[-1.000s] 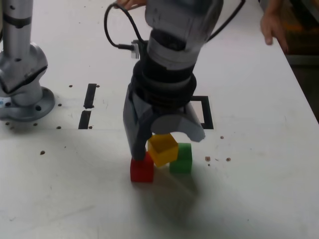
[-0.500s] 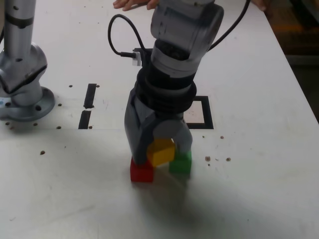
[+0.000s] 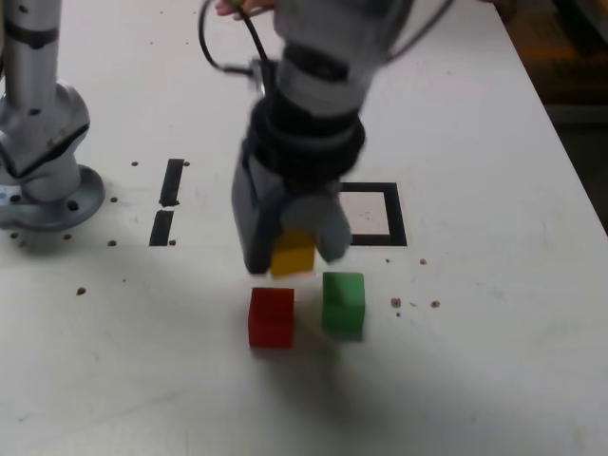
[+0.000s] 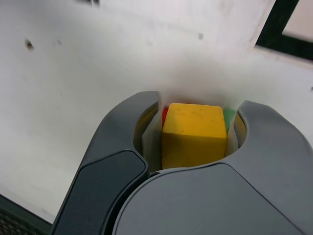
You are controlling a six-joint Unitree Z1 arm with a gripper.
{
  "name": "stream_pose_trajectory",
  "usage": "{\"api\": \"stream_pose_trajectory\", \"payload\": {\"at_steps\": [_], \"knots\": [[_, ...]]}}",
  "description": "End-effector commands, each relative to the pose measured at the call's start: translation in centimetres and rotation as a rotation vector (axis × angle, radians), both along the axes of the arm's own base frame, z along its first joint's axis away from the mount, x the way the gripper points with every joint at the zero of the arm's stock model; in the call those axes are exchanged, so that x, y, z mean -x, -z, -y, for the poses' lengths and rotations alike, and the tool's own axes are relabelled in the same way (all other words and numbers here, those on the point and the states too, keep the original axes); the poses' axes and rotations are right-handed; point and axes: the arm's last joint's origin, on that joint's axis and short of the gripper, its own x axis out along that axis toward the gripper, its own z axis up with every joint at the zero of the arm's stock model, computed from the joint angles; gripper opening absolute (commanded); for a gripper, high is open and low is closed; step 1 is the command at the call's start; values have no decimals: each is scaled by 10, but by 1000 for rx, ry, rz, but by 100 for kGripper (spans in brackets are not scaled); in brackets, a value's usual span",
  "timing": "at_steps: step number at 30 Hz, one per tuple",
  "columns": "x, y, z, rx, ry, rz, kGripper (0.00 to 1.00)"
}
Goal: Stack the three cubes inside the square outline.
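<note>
My gripper (image 3: 293,249) is shut on the yellow cube (image 3: 293,253) and holds it a little above the table, over the gap between the other two cubes. The red cube (image 3: 272,316) and the green cube (image 3: 343,302) rest on the table just below, side by side and apart. In the wrist view the yellow cube (image 4: 194,133) sits clamped between the two grey fingers (image 4: 127,127), with slivers of red and green showing behind it. The square outline (image 3: 372,213), black tape around a white square, lies behind the gripper toward the exterior view's right, partly hidden by the arm.
Two short black strips (image 3: 168,199) lie at the exterior view's left, near the grey arm base (image 3: 43,161). A hand (image 3: 245,8) shows at the far table edge. Small dark specks (image 3: 414,304) dot the table beside the green cube.
The gripper closed on the yellow cube, which lay propped on the red and green cubes, and lifted it clear of them. A hand at the far right edge has left view.
</note>
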Motion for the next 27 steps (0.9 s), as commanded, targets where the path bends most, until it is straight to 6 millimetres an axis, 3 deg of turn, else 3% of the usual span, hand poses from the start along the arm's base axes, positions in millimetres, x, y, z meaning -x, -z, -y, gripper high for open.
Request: {"api": "stream_pose_trajectory", "payload": {"at_steps": [1, 6, 12, 17, 27], "knots": [[15, -11, -20, -3, 25, 8, 26], [36, -5, -51, 8, 79, -14, 26], [45, 30, -71, 56, 138, -15, 26], [44, 53, -77, 83, 173, -15, 25], [35, 68, -74, 99, 183, -34, 27]]}}
